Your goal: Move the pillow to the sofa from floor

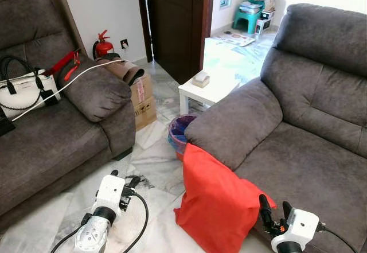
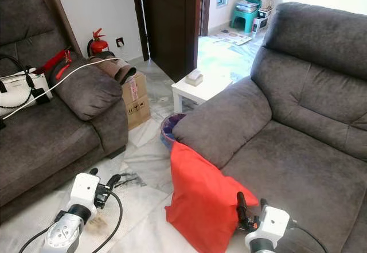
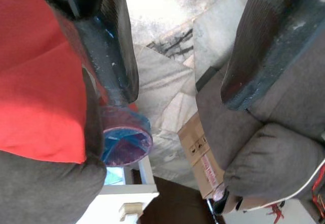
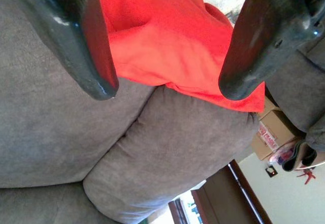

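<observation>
The pillow (image 1: 215, 198) leans on the floor against the sofa (image 1: 298, 150), unlifted; our right gripper (image 4: 162, 89) and left gripper (image 3: 175, 82) both gape empty.

Pillow (image 1: 215, 198) on floor (image 1: 155, 167) against sofa (image 1: 298, 132)

The right claw (image 4: 167, 89) hangs with its two black fingers (image 4: 86, 46) spread wide, framing the red pillow (image 4: 167, 41), which leans against the grey sofa's armrest (image 4: 167, 148). A cardboard box (image 4: 271, 132) sits beyond.
</observation>
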Robot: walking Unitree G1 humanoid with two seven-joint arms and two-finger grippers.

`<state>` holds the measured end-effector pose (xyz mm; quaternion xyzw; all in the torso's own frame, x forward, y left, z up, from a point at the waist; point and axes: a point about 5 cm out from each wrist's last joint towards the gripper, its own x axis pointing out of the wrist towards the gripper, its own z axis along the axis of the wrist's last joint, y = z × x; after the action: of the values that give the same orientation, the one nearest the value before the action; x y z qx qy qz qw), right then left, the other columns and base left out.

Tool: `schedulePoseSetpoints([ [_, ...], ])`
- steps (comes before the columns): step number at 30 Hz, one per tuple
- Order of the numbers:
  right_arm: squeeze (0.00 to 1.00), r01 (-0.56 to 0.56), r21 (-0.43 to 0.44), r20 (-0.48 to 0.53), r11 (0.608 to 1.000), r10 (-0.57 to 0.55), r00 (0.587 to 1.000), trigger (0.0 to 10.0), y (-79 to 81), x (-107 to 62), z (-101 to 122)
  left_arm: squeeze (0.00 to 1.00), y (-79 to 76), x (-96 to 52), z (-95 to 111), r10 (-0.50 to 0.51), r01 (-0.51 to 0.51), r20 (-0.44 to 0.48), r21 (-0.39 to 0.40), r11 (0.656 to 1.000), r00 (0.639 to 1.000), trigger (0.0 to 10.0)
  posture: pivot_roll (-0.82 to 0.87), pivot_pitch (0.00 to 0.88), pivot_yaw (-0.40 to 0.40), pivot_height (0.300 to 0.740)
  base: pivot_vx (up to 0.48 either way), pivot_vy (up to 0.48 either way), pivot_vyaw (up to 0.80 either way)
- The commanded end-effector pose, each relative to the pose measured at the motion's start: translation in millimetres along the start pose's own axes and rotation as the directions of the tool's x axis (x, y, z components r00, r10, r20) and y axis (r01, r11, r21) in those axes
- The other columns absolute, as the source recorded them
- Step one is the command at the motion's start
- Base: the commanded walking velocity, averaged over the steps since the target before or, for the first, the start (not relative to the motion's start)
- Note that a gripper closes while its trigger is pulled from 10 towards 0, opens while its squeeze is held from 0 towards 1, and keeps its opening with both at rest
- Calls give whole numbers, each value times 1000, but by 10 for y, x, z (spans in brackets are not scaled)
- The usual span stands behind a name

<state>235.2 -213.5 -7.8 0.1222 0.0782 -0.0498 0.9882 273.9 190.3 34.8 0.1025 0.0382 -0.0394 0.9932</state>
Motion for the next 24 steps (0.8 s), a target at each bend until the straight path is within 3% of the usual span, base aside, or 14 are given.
schedulePoseSetpoints([
  [1,0,-10,3,-5,1000,10,1000,10000,15,-5,-2,0,28,-11,20,1,-1,3,-5,1000,1000,10000,-60,61,50,740,0,0,0],
  [6,0,-4,-15,-65,1000,3,998,10000,5,6,-50,0,-6,-8,43,-11,11,8,-12,1000,1000,10000,-57,65,50,735,0,0,0],
  [11,0,9,-8,-25,1000,-9,1000,10000,-16,0,-8,0,-11,-2,44,-12,12,5,-15,1000,1000,10000,-54,72,50,697,0,0,0],
  [24,0,-2,-27,-85,1000,0,996,10000,-16,4,-65,0,-49,-16,55,-36,36,1,-12,999,999,10000,-49,87,45,687,0,0,0],
])
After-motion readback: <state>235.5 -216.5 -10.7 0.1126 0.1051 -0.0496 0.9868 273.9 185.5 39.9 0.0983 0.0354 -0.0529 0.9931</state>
